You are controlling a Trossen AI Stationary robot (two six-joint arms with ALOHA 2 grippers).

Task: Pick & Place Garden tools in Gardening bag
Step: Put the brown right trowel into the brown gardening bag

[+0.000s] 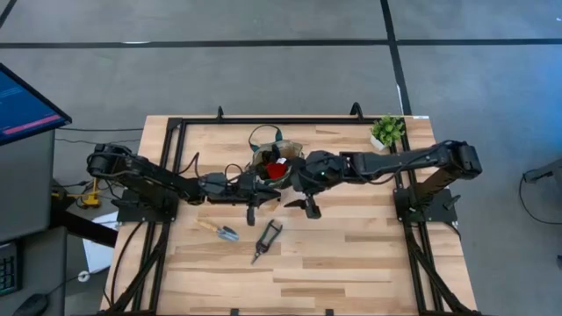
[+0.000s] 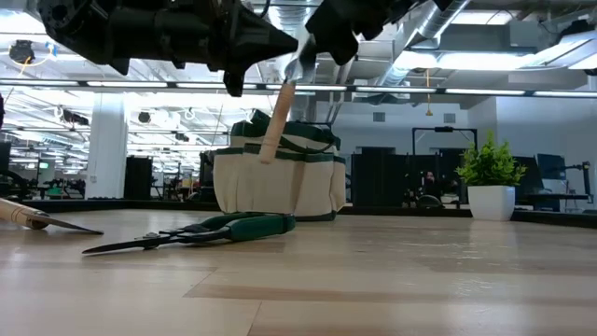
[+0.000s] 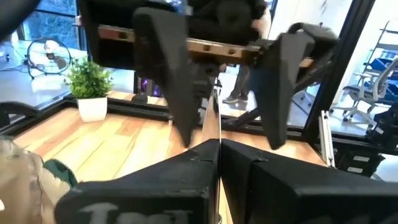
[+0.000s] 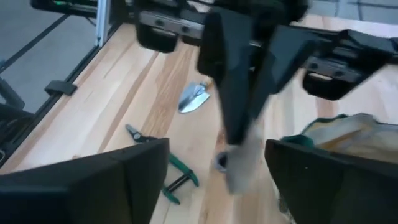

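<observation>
Trowel (image 1: 219, 230) and shears (image 1: 266, 239) lie near bag (image 1: 279, 151); left gripper (image 1: 252, 211) clenches wood-handled tool (image 2: 275, 121), right gripper (image 1: 309, 207) released.

Light wooden bench (image 1: 351, 254) edged by a black frame (image 1: 290, 117). Small green potted plant (image 1: 387, 132) in a white pot stands upright at the bench's far right corner. A monitor (image 1: 22, 105) sits off the bench's left side, above grey floor (image 1: 263, 61).

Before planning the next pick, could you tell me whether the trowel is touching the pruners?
Apart: the high view shows a clear gap between the trowel and the pruners.
</observation>
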